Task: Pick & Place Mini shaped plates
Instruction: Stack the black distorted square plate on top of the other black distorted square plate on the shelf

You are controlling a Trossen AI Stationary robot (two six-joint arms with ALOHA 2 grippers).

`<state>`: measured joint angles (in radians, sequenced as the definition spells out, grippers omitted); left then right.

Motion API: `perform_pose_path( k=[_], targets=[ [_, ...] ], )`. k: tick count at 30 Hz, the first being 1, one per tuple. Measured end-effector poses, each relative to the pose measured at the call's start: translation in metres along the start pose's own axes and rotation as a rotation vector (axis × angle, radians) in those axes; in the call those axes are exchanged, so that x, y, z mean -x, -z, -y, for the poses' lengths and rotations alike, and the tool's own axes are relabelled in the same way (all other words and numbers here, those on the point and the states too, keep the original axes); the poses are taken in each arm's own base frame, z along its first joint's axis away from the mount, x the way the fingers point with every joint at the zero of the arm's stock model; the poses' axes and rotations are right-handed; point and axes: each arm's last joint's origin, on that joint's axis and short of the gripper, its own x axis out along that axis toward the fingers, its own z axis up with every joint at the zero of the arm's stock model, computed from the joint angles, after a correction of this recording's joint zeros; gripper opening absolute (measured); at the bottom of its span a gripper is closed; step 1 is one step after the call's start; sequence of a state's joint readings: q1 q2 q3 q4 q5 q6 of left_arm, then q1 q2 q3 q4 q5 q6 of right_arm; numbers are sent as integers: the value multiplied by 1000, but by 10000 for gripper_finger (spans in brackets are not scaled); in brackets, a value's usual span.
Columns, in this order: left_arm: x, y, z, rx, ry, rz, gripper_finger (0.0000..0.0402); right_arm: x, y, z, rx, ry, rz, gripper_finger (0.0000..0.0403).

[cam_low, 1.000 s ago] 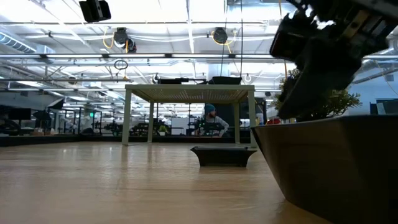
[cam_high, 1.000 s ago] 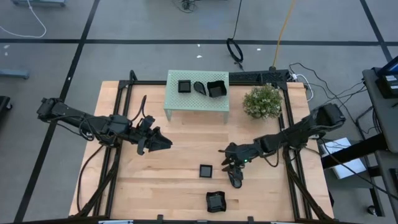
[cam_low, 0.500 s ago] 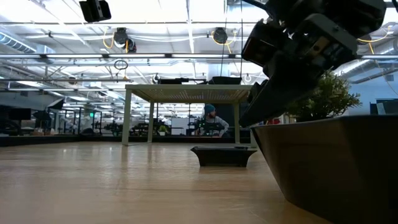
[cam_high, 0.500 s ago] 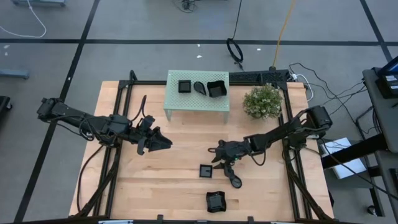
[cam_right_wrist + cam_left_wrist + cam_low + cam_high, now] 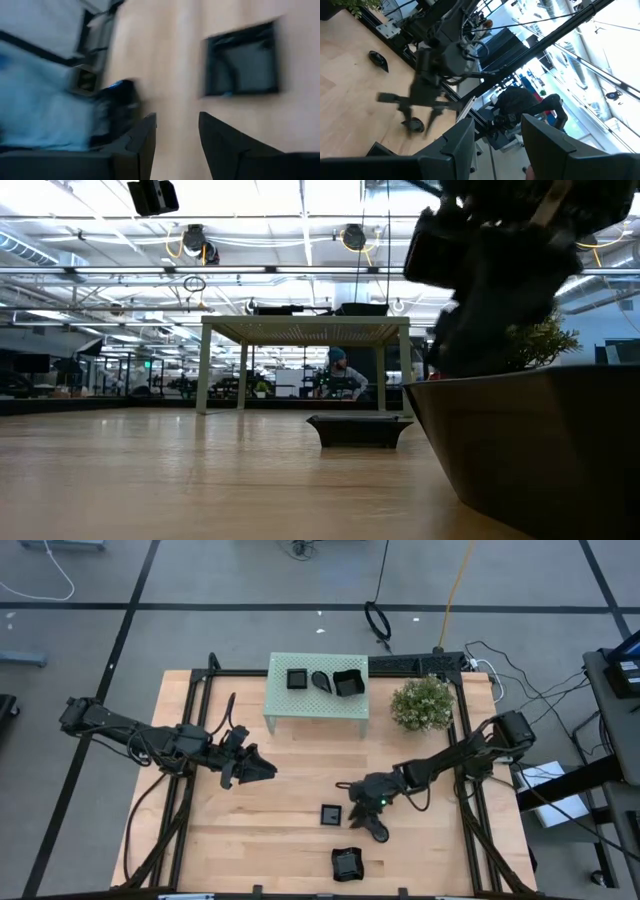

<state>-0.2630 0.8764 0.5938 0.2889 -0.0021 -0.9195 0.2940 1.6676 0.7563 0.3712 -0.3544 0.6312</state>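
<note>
At the tabletop's [image 5: 290,765] near edge, around six o'clock in the high view, sits a larger glossy black curved-rim square plate [image 5: 346,863], whose dark wall also fills the lower right of the low view [image 5: 530,440]. Just beyond it, toward the centre, lie a small flat black square plate [image 5: 331,814] and, at its four o'clock, a black teardrop plate [image 5: 379,832]; the square one shows in the right wrist view as a dark glossy square with a raised rim [image 5: 242,60]. The right hand [image 5: 352,798] hovers between these two plates, at the square plate's two o'clock, fingers [image 5: 220,140] apart and holding nothing. A second ago it hung directly over the teardrop plate; half a second ago it had swung toward nine o'clock, and now it sits slightly lower and farther from the square plate, while none of the plates has shifted. The left hand [image 5: 262,769] waits at nine o'clock of centre, unmoved, its fingers [image 5: 455,147] apart and empty. Farthest off, at twelve o'clock, the mint-green stand [image 5: 318,700] carries three more black plates: a square [image 5: 297,678], a teardrop [image 5: 321,680] and a curved-rim square [image 5: 347,683], with the bushy plant [image 5: 422,703] at the stand's three o'clock.
</note>
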Motion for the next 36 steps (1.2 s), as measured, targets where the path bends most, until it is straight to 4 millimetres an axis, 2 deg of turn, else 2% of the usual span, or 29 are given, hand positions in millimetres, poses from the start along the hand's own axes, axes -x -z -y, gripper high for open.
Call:
perform_pose_path(
  k=[4,9,16,20,30,36],
  targets=[
    [0,0,0,0,-1,0,166,-4,9,-29,-24,-157,-87,139],
    [0,1,-1,0,-7,-5,166,-10,21,-53,122,-196,-105,139],
    [0,0,-1,0,-18,11,166,-13,20,-46,269,-25,1,139],
    [0,0,-1,0,-22,17,166,-21,27,-38,310,-2,-47,139],
    [0,0,-1,0,-23,17,166,-41,31,-29,341,-31,3,139],
    [0,0,-1,0,-23,17,166,-48,37,-21,370,-12,-28,139]
  ],
)
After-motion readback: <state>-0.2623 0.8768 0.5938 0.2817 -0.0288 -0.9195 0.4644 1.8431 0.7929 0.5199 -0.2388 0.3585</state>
